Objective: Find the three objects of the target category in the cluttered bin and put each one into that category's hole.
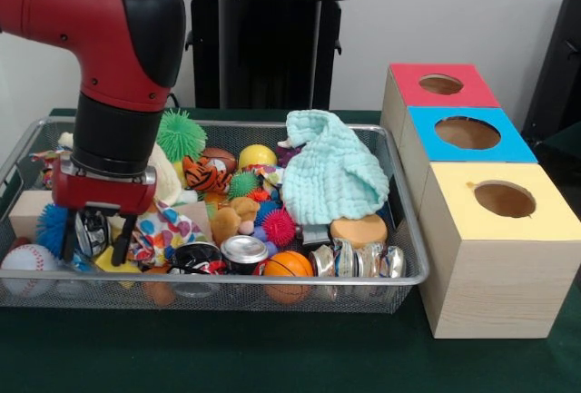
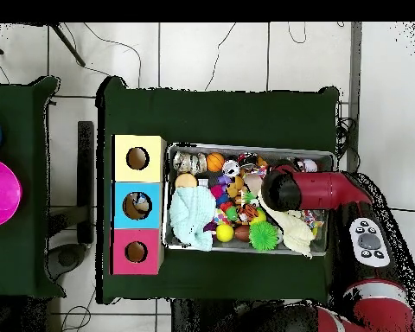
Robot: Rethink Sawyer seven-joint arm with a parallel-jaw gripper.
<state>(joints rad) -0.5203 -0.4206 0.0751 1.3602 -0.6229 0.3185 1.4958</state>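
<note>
Silver wire-mesh bin (image 1: 399, 277) sat on the green table, heaped with clutter: a mint knitted cloth (image 1: 331, 171), a green spiky ball (image 1: 181, 134), an orange ball (image 1: 289, 264), a baseball (image 1: 27, 258) and crushed cans (image 1: 359, 260). The red arm's gripper (image 1: 94, 240) hung over the bin's left end in the front view, fingers spread, a black-and-silver object between them. No water bottle could be picked out. The red-topped box's hole (image 1: 440, 84) stood farthest back, beside the bin.

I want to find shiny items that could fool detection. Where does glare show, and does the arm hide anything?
Front view: highlights glint on the silver cans at the bin's near edge. Overhead view: the red arm covers the bin's contents beneath it, gripper unseen there.
</note>
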